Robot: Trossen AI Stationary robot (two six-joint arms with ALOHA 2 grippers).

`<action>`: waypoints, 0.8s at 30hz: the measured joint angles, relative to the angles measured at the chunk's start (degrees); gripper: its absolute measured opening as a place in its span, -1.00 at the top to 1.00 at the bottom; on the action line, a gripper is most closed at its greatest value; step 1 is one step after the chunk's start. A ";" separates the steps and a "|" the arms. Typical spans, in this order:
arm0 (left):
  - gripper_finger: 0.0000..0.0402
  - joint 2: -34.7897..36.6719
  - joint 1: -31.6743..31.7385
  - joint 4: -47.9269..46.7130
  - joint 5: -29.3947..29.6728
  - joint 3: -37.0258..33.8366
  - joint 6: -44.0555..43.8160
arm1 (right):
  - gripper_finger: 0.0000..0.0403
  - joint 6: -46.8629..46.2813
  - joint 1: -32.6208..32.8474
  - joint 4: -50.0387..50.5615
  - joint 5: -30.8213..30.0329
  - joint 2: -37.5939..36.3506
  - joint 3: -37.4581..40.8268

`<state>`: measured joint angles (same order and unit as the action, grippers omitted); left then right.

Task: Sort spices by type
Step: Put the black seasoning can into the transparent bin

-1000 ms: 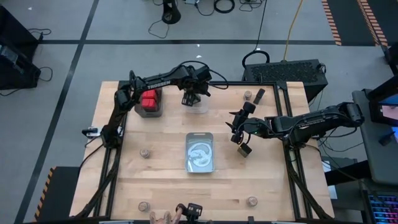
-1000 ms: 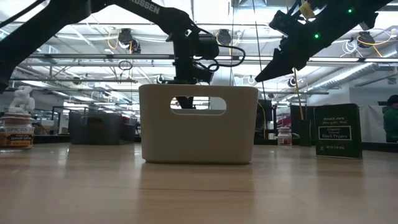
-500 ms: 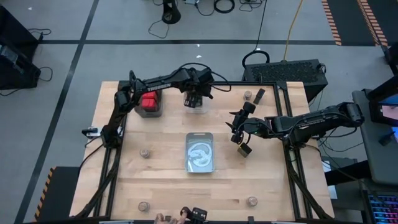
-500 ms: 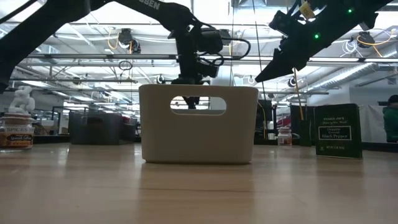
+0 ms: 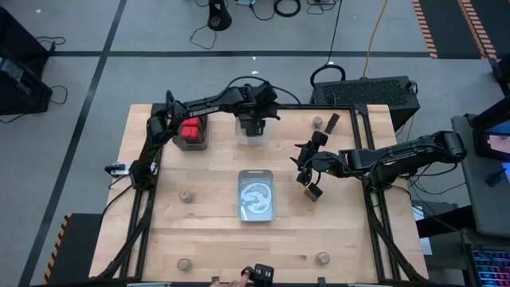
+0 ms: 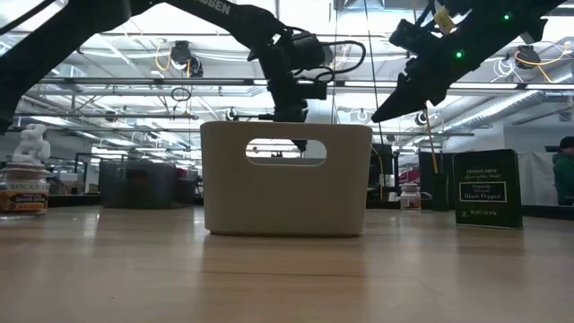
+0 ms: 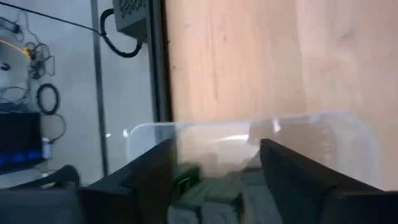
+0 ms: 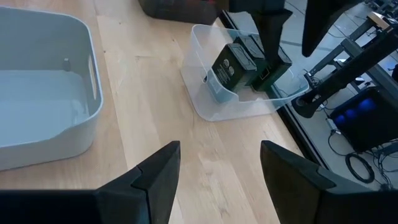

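Observation:
My left gripper (image 5: 255, 125) hangs open over the clear bin (image 5: 253, 139) at the table's far edge. Its fingers are above the black boxes (image 7: 205, 193) lying in that bin (image 8: 233, 65). Red boxes (image 5: 190, 127) sit in a dark bin left of it. My right gripper (image 5: 303, 177) is open and raised right of the middle. One black box (image 5: 315, 192) stands on the table just beside it, shown upright in the low view (image 6: 487, 188). Round jars (image 5: 185, 195) (image 5: 323, 257) (image 5: 317, 122) stand scattered on the table.
A pale handled bin (image 5: 256, 172) sits mid-table and fills the middle of the low view (image 6: 287, 179). Another black box (image 5: 332, 122) stands at the far right. A jar (image 5: 184, 263) stands near the near-left corner. A person's hand (image 5: 239, 278) with a dark thing shows at the near edge.
My left gripper has moved a little toward the table's right over the clear bin and risen slightly. The hand at the near edge has shifted rightward with its dark thing.

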<state>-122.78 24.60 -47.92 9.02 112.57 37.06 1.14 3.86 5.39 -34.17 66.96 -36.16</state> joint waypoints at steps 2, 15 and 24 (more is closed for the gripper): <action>-0.02 -0.01 0.04 -0.07 -0.62 -0.01 -0.76 | -0.02 -0.01 0.00 -0.02 -0.02 0.00 0.00; 0.96 -0.15 0.17 2.50 -2.39 -3.87 -1.05 | -0.02 -0.45 0.00 -0.29 0.00 0.00 0.00; 0.98 -1.52 0.25 2.50 -5.60 -3.85 -3.74 | -0.02 -0.45 0.00 -0.39 -0.01 0.00 -0.01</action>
<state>-124.30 24.85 -45.42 3.42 108.73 33.32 0.69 3.86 5.00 -34.18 66.96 -36.17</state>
